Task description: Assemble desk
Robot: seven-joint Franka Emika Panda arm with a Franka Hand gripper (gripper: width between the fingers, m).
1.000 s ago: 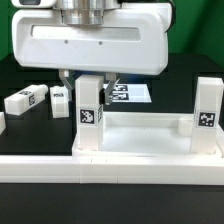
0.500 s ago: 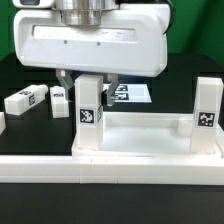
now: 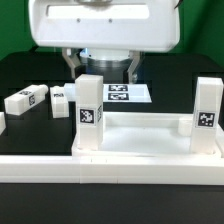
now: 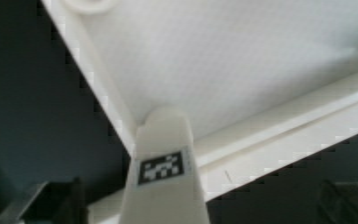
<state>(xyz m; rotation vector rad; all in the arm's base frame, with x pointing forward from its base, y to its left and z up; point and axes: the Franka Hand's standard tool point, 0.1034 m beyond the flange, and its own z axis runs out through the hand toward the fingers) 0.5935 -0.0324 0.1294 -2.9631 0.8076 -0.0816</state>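
Exterior view: the white tray-like top point(image 3: 140, 150) lies in the foreground on the black table point(image 3: 20, 70). A first leg point(image 3: 90, 112) stands upright in the top's corner on the exterior view's left, and a second leg point(image 3: 207, 110) stands in the corner on that view's right. Two loose legs point(image 3: 25, 100) lie flat beyond the top's left end, with the marker board point(image 3: 125, 93) behind the top. The gripper point(image 3: 102, 68) hovers above the first leg, its fingers spread and empty. Wrist view: the fingers point(image 4: 43, 200) sit wide apart on either side of the first leg, not touching it. Two legs look seated, so fetching a loose leg is likely next. That calls for a grasp on the lying leg and turning it upright.
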